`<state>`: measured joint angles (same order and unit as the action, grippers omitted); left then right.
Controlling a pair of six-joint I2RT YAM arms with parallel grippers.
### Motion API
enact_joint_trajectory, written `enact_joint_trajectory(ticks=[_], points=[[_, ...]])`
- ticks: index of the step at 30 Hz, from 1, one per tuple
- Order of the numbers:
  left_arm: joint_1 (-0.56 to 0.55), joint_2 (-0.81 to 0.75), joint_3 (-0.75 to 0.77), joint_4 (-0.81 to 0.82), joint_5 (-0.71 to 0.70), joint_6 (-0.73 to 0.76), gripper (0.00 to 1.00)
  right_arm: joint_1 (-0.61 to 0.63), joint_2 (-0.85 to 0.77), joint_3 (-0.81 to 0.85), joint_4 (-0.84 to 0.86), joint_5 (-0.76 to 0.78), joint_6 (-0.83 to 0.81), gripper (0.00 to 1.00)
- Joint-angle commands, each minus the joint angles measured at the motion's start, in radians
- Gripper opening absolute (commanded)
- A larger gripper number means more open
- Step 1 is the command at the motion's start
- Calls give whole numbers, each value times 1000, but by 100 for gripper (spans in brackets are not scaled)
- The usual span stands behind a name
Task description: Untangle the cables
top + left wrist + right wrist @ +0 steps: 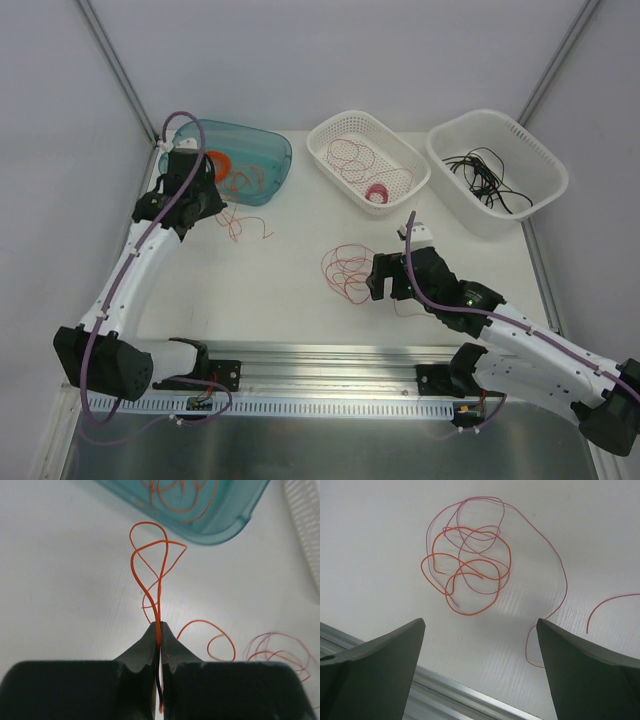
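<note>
Behind the cables (347, 272), teal tub (283, 160), basket (405, 140), bin (530, 212)

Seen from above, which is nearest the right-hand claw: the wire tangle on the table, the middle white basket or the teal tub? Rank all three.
From the right gripper, in the top view:
1. Wire tangle: on the table, just off its fingertips, to the left.
2. Middle white basket: farther back, centre.
3. Teal tub: back left, by the other arm.

Teal tub (282, 150), middle basket (322, 135), right basket (545, 165), maybe spool (377, 193).
</note>
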<state>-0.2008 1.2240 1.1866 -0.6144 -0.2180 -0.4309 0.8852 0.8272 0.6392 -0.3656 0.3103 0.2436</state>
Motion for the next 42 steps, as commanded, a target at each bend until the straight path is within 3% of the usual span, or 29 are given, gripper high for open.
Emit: enact_joint_trajectory(ticks=[1, 7, 19, 32, 40, 42], points=[[8, -3, 260, -97, -26, 61, 0, 0, -16, 10, -15, 38, -13, 99], [8, 130, 627, -162, -11, 115, 0, -3, -14, 13, -22, 47, -13, 99], [26, 540, 1043, -111, -43, 250, 0, -2, -19, 28, -58, 56, -21, 99], [63, 836, 990, 27, -23, 282, 0, -3, -51, 8, -114, 82, -33, 100], [67, 901, 892, 36, 75, 235, 0, -2, -17, 22, -111, 78, -32, 100], [67, 885, 881, 38, 81, 228, 6, -2, -13, 27, -111, 79, -36, 100]])
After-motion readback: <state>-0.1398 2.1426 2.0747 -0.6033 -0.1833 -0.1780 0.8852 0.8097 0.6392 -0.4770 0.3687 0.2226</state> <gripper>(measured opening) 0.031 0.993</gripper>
